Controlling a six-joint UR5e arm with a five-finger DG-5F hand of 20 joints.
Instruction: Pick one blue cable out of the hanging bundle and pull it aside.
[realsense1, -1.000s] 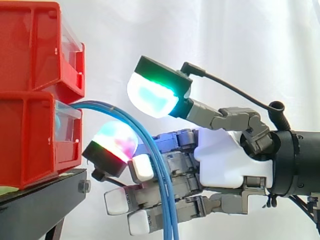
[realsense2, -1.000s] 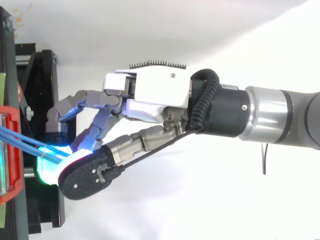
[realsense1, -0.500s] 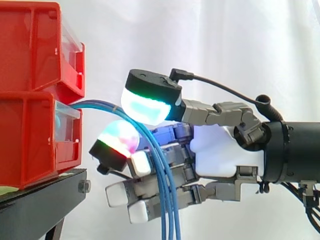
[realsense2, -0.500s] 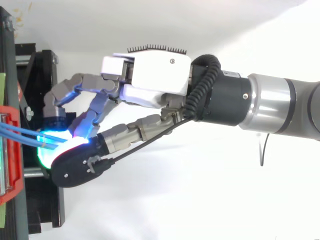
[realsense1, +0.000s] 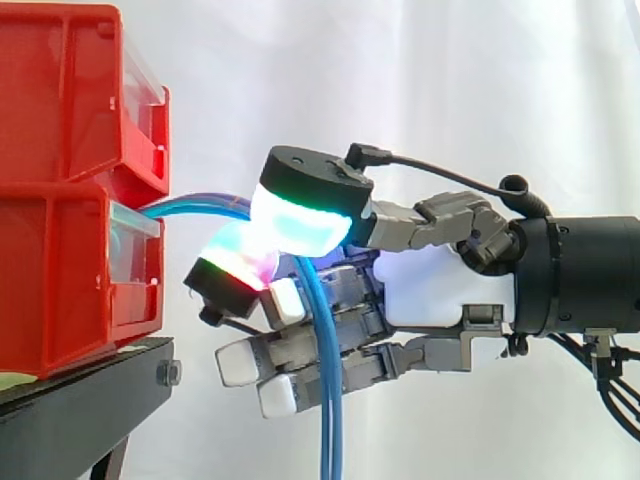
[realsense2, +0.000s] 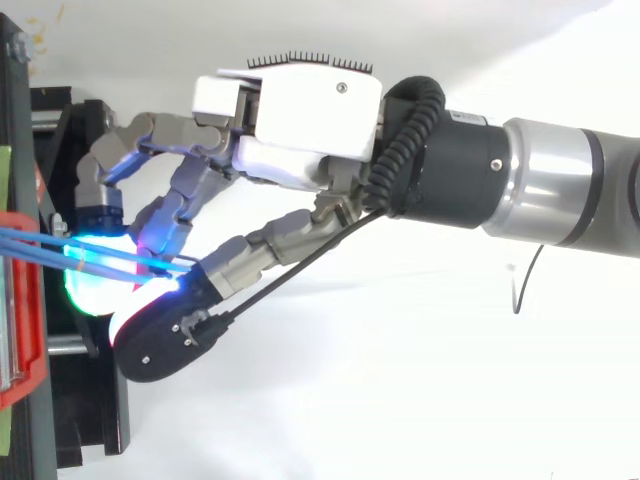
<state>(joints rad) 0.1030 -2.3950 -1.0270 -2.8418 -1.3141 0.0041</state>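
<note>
The hand (realsense1: 440, 300) pinches the thin blue cables (realsense1: 331, 430) between glowing pads (realsense1: 300, 220) just beside the red bin (realsense1: 60, 270); limp, light, probably slippery

Blue cables, draped from the lower bin and caught in my hand.

The thin blue cables (realsense1: 331, 440) left the front edge of the lower red bin (realsense1: 60, 300) as a tight bundle. They arched over to the right, then hung straight down, close together. At the top of the arch they passed between the glowing pads of my hand (realsense1: 440, 290), which pinched them. From above, they ran taut from the bin to that pinch. I could not tell how many strands the pads held.
</note>
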